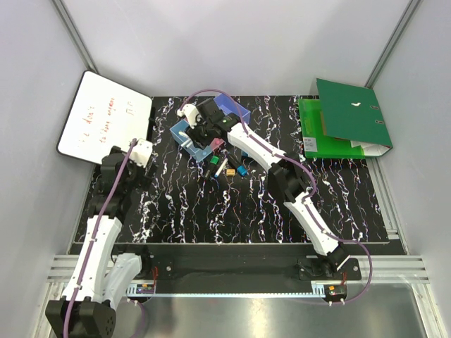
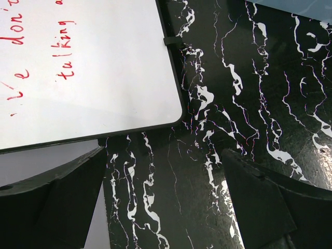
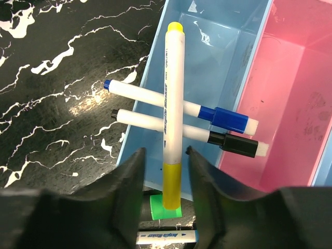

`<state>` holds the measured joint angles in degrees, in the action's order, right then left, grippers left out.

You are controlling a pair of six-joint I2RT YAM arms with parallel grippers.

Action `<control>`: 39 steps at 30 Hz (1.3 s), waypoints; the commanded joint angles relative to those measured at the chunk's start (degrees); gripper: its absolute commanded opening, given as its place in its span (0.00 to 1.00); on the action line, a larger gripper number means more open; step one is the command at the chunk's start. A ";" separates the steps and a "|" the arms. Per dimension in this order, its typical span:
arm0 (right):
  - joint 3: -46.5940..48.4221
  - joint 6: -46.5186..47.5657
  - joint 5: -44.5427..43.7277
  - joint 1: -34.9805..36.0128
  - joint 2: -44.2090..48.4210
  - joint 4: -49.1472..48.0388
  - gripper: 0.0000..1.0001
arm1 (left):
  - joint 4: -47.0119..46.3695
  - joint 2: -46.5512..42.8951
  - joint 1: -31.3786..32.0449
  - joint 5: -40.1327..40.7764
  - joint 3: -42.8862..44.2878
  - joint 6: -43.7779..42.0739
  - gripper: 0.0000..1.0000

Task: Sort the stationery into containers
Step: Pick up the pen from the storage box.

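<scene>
Two arms. The left gripper is wide open, empty, parked by the whiteboard. The light-blue bin lies dead ahead of the right gripper, whose half-open jaws straddle the yellow marker with slight gaps and no pinch. The marker's axis runs straight away along the bin, over two crosswise markers.

1. Whiteboard: red handwriting. "don'" runs off the top edge, "talking" stands beside it, and a third scrap lower down cannot be made out.
2. Yellow-capped marker: a line of small dark print along its white barrel (too fine to read).
3. White marker at the bottom edge: blue print, not legible.
4. Green binder: a small white mark on the cover, unreadable.
</scene>
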<state>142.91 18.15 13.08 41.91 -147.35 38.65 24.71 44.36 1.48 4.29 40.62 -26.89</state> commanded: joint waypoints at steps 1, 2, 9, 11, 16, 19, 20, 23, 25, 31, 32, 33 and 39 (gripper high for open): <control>2.28 -0.31 0.10 0.72 0.22 -2.00 0.42 | -3.35 -1.03 0.19 -0.25 -0.98 -0.26 0.99; 2.28 -0.40 0.02 0.63 0.22 -2.00 0.41 | -3.44 -1.03 0.19 -0.25 -0.98 -0.35 0.99; 1.93 -0.14 -0.51 0.72 0.40 -1.92 0.29 | -4.40 -1.12 0.19 0.27 -0.89 -1.05 0.99; 1.85 -0.14 -0.69 0.72 0.40 -2.00 0.24 | -4.58 -1.20 0.19 0.28 -0.89 -1.05 0.99; 1.84 -0.14 -0.95 0.72 0.40 -2.00 0.10 | -4.58 -1.20 0.19 0.28 -1.16 -1.06 0.99; 2.02 -0.05 -2.00 0.72 0.57 -2.09 0.00 | -4.67 -1.29 0.28 0.28 -1.25 -1.14 0.99; 2.02 -0.13 -2.18 0.63 0.66 -2.09 0.00 | -4.67 -1.29 0.28 0.19 -1.33 -1.06 0.99; 1.93 -0.22 -3.41 0.63 1.54 -2.09 0.00 | -4.85 -1.38 0.19 0.19 -1.60 -1.14 0.99; 1.67 -0.49 -4.37 0.63 2.50 -2.27 0.00 | -4.85 -1.56 0.20 0.10 -1.69 -1.05 0.99; -0.44 -1.80 -7.71 0.63 7.32 -2.53 0.00 | -4.85 -1.82 0.20 0.01 -1.77 -1.32 0.99; -1.31 -1.98 -8.33 0.63 8.30 -2.62 0.00 | -4.85 -1.99 0.19 0.01 -1.77 -1.40 0.99; -3.93 -2.07 -8.86 0.45 10.74 -2.62 0.00 | -4.76 -2.00 0.28 0.10 -1.77 -1.58 0.99; -18.42 -1.89 -10.18 -2.35 21.81 -2.71 0.00 | -4.76 -2.61 0.19 0.01 -1.86 -1.76 0.99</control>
<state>130.58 17.02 5.19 41.63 -136.86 38.00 22.79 42.76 1.48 4.34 38.83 -28.10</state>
